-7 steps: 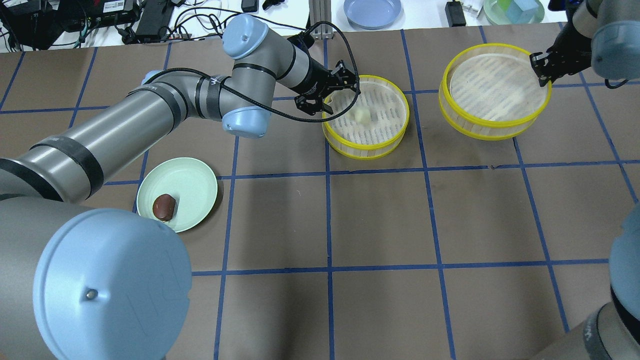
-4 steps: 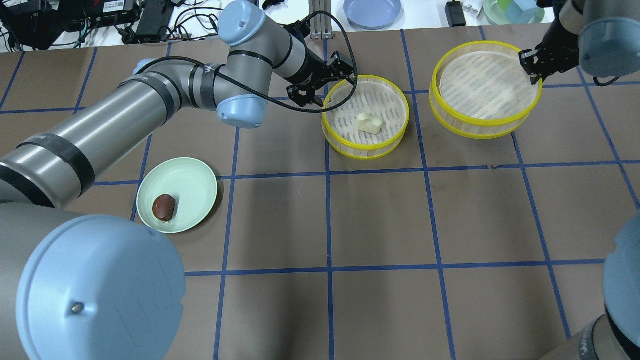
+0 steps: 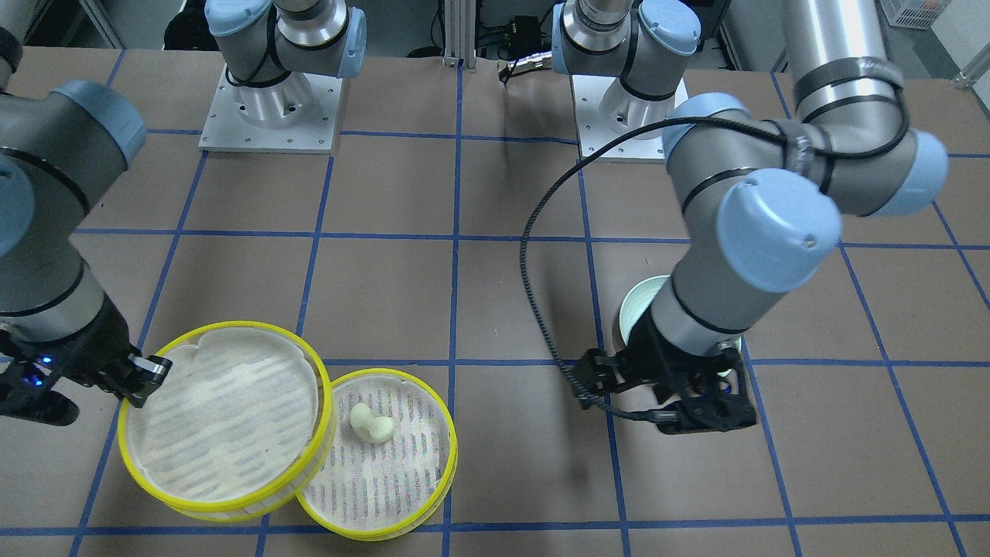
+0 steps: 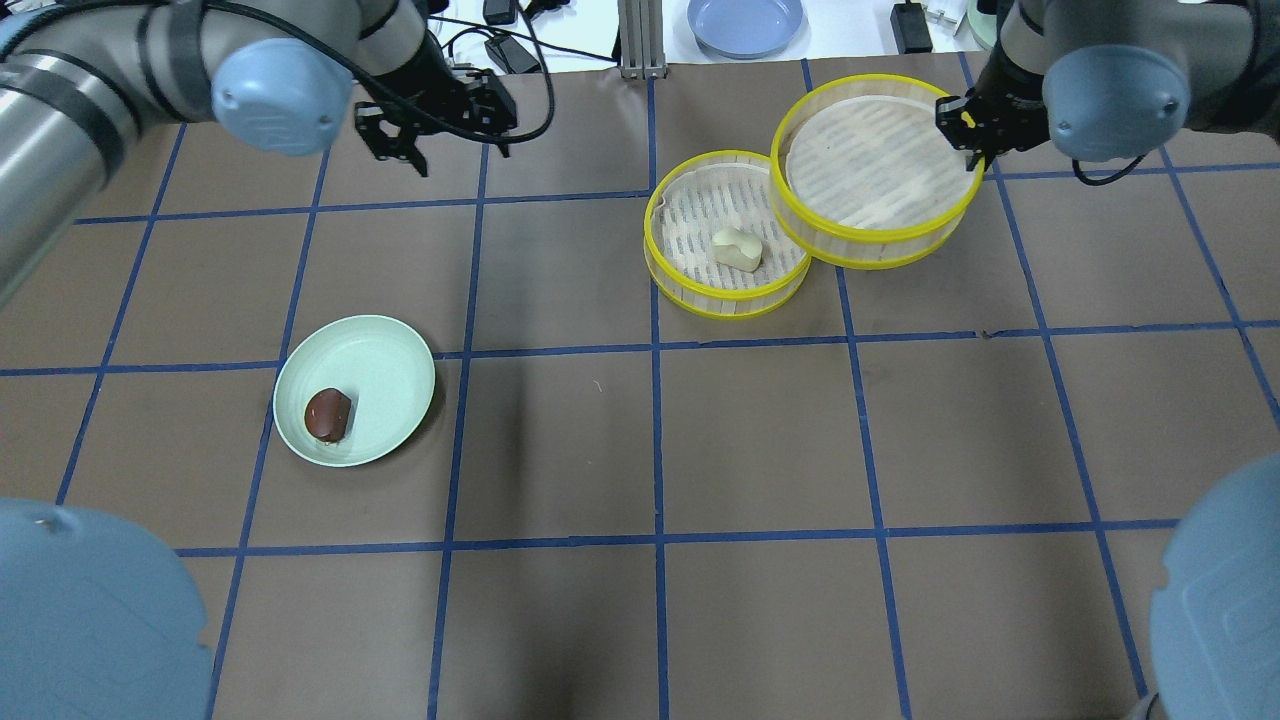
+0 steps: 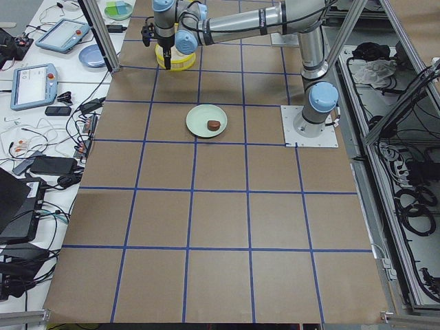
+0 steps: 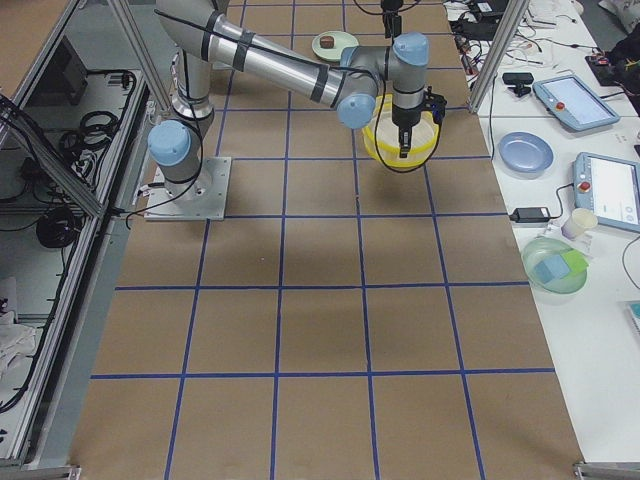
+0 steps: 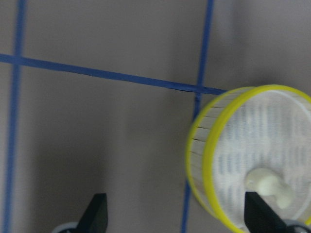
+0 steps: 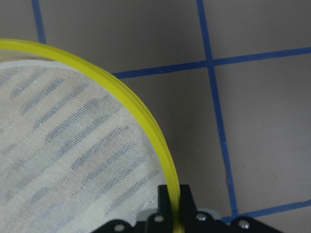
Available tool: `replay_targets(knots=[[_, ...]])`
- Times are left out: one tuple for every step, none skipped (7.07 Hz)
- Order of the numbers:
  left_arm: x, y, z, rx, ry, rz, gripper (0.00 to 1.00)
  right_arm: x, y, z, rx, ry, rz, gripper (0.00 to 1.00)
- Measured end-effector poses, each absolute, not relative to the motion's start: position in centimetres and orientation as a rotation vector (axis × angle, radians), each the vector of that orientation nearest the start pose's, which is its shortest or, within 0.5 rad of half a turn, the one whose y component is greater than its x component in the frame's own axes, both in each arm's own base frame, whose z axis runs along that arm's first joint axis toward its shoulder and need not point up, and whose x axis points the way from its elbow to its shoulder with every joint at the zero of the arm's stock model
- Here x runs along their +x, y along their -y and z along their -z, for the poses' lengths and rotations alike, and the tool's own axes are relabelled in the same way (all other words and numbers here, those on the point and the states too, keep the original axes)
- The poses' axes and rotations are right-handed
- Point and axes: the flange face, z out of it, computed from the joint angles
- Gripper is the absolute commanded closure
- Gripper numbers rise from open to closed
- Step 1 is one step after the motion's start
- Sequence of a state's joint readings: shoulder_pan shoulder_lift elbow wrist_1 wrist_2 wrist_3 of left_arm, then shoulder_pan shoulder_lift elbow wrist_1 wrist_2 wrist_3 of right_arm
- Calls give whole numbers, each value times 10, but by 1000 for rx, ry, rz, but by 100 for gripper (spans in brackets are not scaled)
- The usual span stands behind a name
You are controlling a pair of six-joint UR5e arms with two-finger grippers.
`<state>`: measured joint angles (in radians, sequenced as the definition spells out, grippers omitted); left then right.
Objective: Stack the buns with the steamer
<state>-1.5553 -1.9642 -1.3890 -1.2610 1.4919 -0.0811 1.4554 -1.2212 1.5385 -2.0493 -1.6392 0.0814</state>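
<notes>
Green plate (image 4: 390, 350): holds the brown bun (image 4: 328, 414), well apart from both trays.
Left claw (image 4: 457, 155): my fingers spread apart, empty, above bare table.
First tray (image 4: 700, 298): on the table, cream bun (image 4: 738, 249) inside.
Second tray (image 4: 880, 258): overlapping the First tray's right rim from above.
Right claw (image 4: 968, 135): mine, clamped on the Second tray's yellow rim.

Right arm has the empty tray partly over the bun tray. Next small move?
Probably slide the empty tray toward the robot's left until the rims line up. The right gripper grips its rim, and it overlaps only the edge of the bun tray; the cream bun is uncovered.
</notes>
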Motion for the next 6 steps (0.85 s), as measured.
replay_targets(knots=[[-89,650,-397,-102,-3152,124,0,84,641,-352,395,-3165,252,100],[-58,640,-403,-77,-3096,78,0,111,641,-342,442,-3149,241,100],[-35,626,-397,-68,-3062,9,0,132,641,-331,476,-3137,224,100],[-19,612,-376,-73,-3053,-76,0,147,641,-321,499,-3131,207,100],[-8,598,-346,-64,-3057,-167,0,157,641,-313,524,-3126,196,100],[-3,584,-315,-38,-3064,-252,0,164,640,-309,543,-3122,189,100]])
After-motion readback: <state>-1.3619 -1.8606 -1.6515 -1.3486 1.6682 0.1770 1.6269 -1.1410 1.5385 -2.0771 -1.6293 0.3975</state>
